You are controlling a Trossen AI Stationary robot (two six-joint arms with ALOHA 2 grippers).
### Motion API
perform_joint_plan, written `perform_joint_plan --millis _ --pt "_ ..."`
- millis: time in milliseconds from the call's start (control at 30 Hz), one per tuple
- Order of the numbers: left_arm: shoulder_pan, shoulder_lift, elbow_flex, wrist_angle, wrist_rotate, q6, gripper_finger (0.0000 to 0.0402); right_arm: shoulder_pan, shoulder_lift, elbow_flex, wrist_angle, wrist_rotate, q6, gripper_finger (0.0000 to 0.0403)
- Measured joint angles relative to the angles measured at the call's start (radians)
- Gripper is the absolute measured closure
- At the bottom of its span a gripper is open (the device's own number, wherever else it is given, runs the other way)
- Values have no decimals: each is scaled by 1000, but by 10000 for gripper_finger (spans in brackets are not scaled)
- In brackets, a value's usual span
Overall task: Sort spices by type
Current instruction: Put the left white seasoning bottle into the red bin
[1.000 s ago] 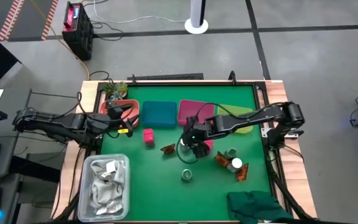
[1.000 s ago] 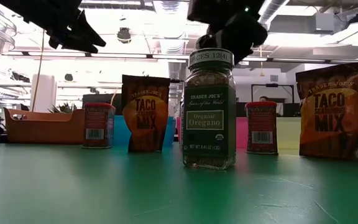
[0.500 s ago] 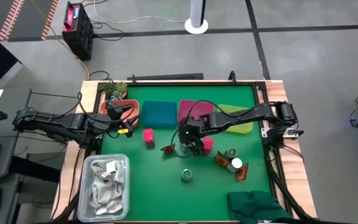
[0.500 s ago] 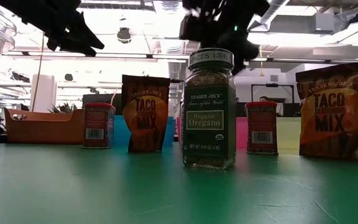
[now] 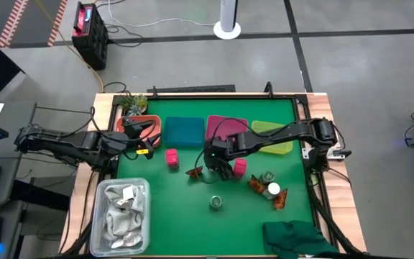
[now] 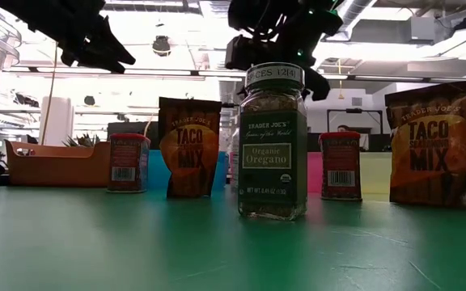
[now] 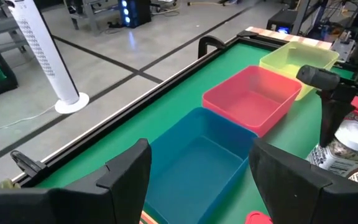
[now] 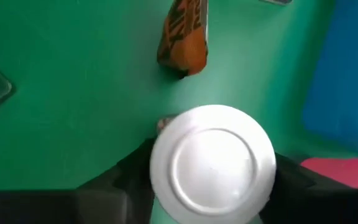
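My right gripper (image 5: pixel 219 162) hangs over the table's middle, and in its wrist view its fingers close on a white-capped jar (image 8: pixel 211 163). An orange-brown packet (image 5: pixel 194 172) lies just left of it and a pink block (image 5: pixel 240 167) just right. Another pink block (image 5: pixel 171 157) stands farther left. A greenish oregano jar (image 5: pixel 215 203) stands nearer the front. Two more packets (image 5: pixel 256 184), (image 5: pixel 280 199), a greenish jar (image 5: pixel 267 177) and a white-capped jar (image 5: pixel 273 189) cluster at the right. My left gripper (image 7: pixel 197 180) waits open above the orange bin (image 5: pixel 142 128). My right gripper pinches the jar by its round white cap, one finger (image 8: pixel 126 186) on each side of the cap's rim (image 8: pixel 157 168). The fingers come from above, slanting down. The cap faces straight up, so the jar is upright; its base is hidden under the cap.
Blue (image 5: pixel 184 132), pink (image 5: pixel 225 128) and yellow (image 5: pixel 279 137) bins line the far edge beside the orange one. A clear tub of white wrappers (image 5: pixel 124 216) sits at the front left, a dark green cloth (image 5: pixel 297 237) at the front right, a small plant (image 5: pixel 131 103) at the far left corner.
My right gripper has sunk and gone a little toward the table's left edge, coming down over the spot between the packet and the pink block. The spices on the table have kept their places.
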Motion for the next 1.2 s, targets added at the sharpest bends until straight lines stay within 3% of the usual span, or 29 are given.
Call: perform_joint_plan --millis 300,500,800,967,1200 --pt "0 1 -9 -4 -3 -45 146 -41 -13 119 -166 4 -4 185" --pt "0 1 -9 -4 -5 -60 146 -112 -110 143 -203 4 -26 185" --pt "0 17 -9 -3 -8 -60 146 -308 -229 34 -1 6 21 184" --pt "0 23 -9 -4 -8 -60 146 -383 -180 -62 96 8 59 184" --pt "0 27 -9 -1 -19 -60 146 -372 -88 -78 120 -1 60 182"
